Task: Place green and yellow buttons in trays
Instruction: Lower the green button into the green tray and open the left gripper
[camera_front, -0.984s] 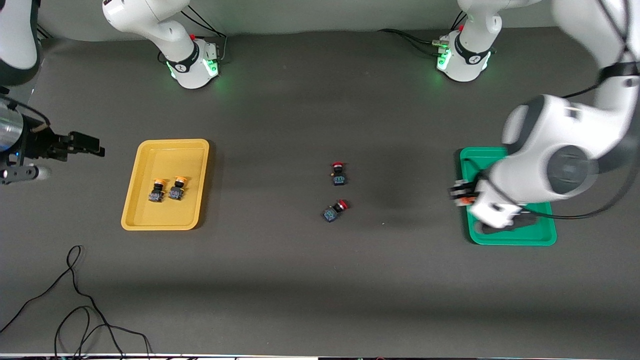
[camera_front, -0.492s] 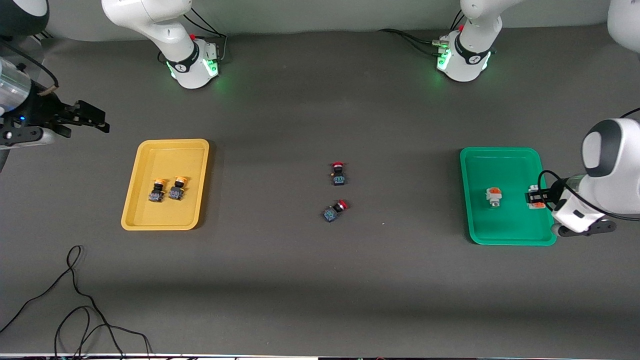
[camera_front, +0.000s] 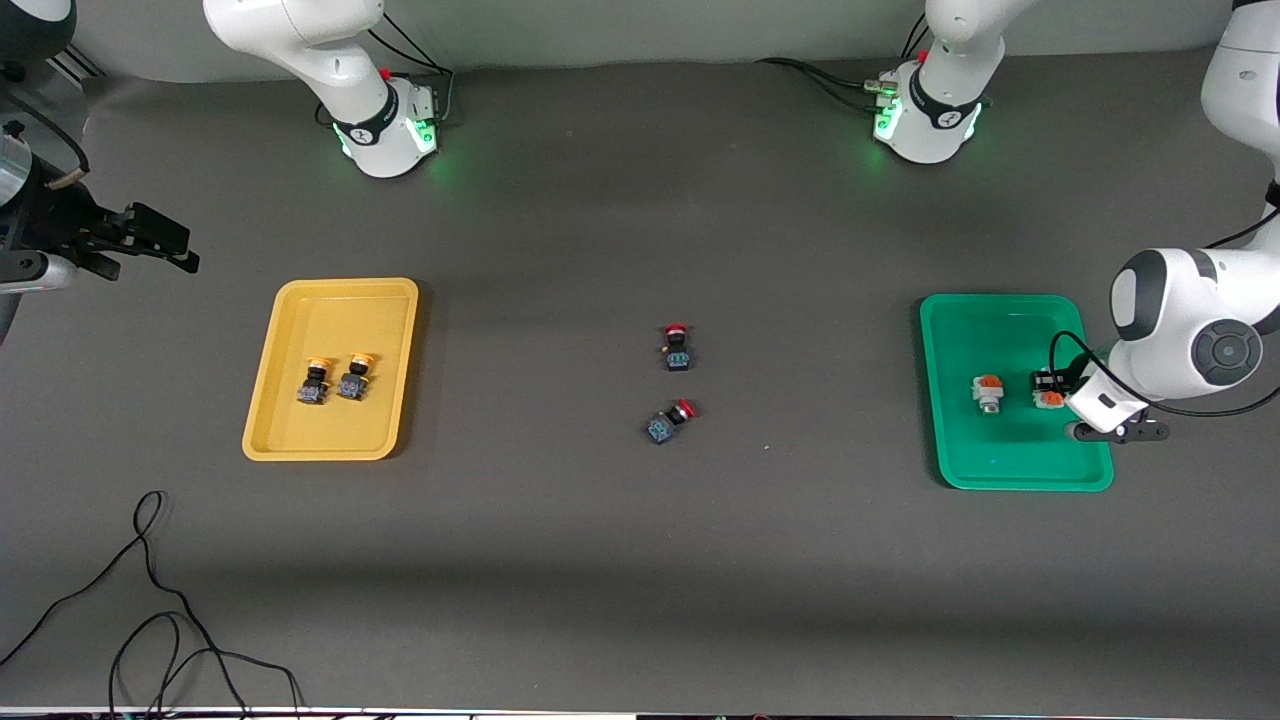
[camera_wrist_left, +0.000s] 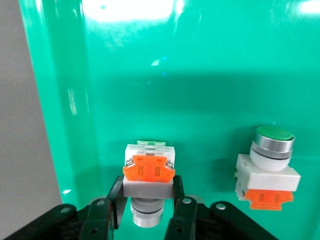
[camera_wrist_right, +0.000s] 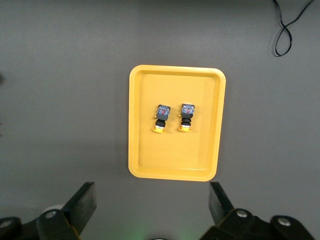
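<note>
My left gripper (camera_front: 1045, 388) is over the green tray (camera_front: 1000, 460), shut on a white button with an orange patch (camera_front: 1050, 399). In the left wrist view the fingers (camera_wrist_left: 116, 197) clamp that button's body (camera_wrist_left: 149, 172). A second white button with a green cap (camera_front: 988, 393) lies in the same tray, and it also shows in the left wrist view (camera_wrist_left: 267, 167). Two yellow-capped buttons (camera_front: 314, 380) (camera_front: 354, 374) lie side by side in the yellow tray (camera_front: 330, 430). My right gripper (camera_front: 175, 247) is open and empty, up in the air at the right arm's end of the table.
Two red-capped switches (camera_front: 677, 347) (camera_front: 668, 421) lie on the dark mat at mid-table. A black cable (camera_front: 150, 600) loops near the front edge at the right arm's end. The right wrist view looks down on the yellow tray (camera_wrist_right: 145, 150).
My left arm swung across the green tray with the white button, uncovering the other white button, and now sits a little back toward the tray's middle. My right gripper shifted slightly.
</note>
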